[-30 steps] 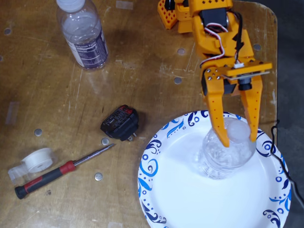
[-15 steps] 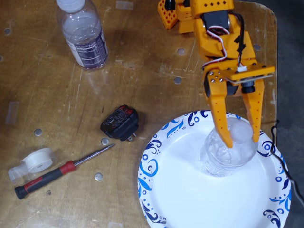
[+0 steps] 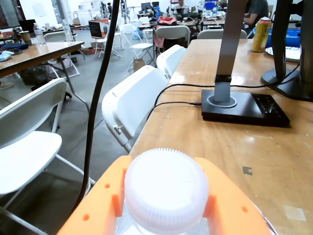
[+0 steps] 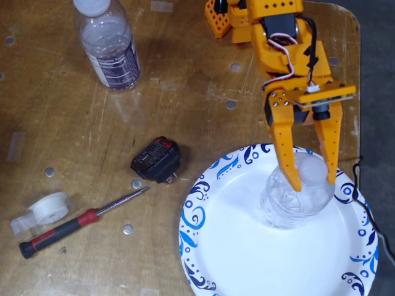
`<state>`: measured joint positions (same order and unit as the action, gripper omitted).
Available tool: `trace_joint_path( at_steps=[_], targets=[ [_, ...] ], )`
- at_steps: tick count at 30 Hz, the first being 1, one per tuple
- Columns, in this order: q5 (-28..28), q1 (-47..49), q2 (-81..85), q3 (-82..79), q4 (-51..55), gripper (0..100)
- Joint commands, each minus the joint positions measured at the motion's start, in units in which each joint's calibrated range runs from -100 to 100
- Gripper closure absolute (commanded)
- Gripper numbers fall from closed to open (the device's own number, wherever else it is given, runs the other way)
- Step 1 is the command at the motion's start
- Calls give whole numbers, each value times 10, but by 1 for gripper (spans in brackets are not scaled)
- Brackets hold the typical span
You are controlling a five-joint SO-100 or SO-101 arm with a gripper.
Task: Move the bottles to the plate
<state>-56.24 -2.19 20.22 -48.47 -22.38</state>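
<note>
Wrist view, nearest first: white ribbed cap of the unlabelled bottle (image 3: pixel 166 188) fills the bottom centre, w/ an orange finger (image 3: pixel 100 205) on each side of it, both pressed up against the cap/neck. Beyond: wooden table edge, a black lamp base (image 3: pixel 243 107) w/ cables, white folding chairs (image 3: pixel 132 105) to the left, workshop room far back.

Fixed view, bottom to top: plate (image 4: pixel 247 253) sits at lower right of the wooden table (image 4: pixel 74 123), white w/ blue swirl rim. Unlabelled bottle stands upright on the plate, right of its centre, toward the far rim. Gripper (image 4: pixel 313 182) comes down from the orange arm (image 4: pixel 287 55) at the top; its two fingers straddle the bottle's cap, clenched on it as far as both views show, contact on both sides.

Left of the plate: red-handled screwdriver (image 4: pixel 80 221) lying on the table, white tape roll (image 4: pixel 49 207) just beside its handle end, a small black adapter (image 4: pixel 156 160) near the plate's rim but apart from it. Farthest, top left: labelled bottle (image 4: pixel 108 46), dark label w/ white print, white cap, on the bare table, well apart from the plate
</note>
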Motion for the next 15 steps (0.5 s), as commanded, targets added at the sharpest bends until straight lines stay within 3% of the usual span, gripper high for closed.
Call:
trace_joint_path(
  at_steps=[1, 7, 15],
  targets=[
    [-3, 3, 1, -3, 4, 83],
    [-3, 20, 4, 3, 4, 68],
    [-3, 43, 6, 3, -42, 64]
  ],
)
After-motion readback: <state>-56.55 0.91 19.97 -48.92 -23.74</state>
